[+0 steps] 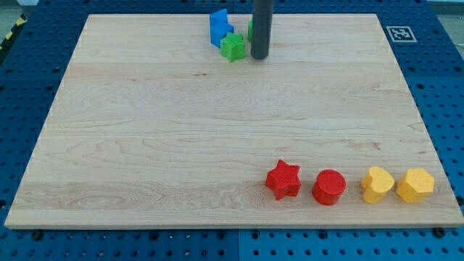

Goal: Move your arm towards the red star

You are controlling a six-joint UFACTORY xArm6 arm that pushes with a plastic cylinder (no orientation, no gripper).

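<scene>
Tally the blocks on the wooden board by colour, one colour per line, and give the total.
Red: 2, the red star and the red cylinder
Yellow: 2, the yellow heart and the yellow hexagon
Blue: 2, the blue triangle and the blue cube
Green: 2, the green star and a green block mostly hidden behind the rod
Total: 8

My tip (259, 56) at view's top, green star (233, 47) just beside, left. Bare counter (181, 138) between tip and red star (283, 180); red cylinder (329, 187) flanks star's right.
</scene>
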